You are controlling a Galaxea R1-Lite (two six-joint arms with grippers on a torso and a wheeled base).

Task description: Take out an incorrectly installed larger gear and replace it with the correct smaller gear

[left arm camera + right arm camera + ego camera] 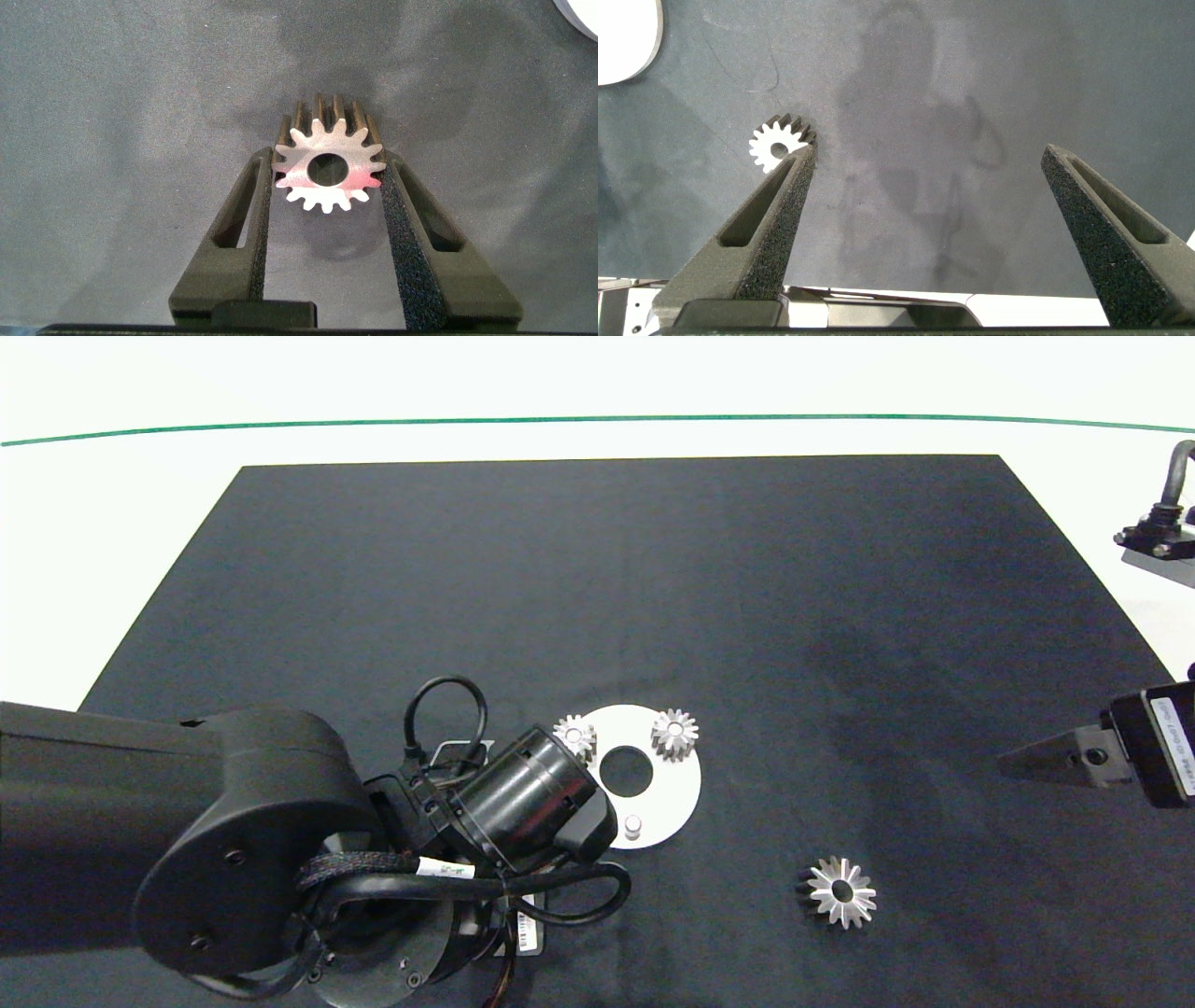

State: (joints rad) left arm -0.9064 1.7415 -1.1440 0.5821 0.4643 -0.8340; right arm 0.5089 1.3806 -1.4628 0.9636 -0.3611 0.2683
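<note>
Clamped between the left gripper's (327, 182) fingers, the smaller gear (329, 170) is standing on the black mat (747, 616), beside the white disc (672, 793). Lying well apart, the larger gear (841, 892) is resting flat. Right gripper (929, 163) is idling, fingers spread wide.

Bare peg (633, 825) stands unblocked — left arm (280, 840) just beside.
</note>
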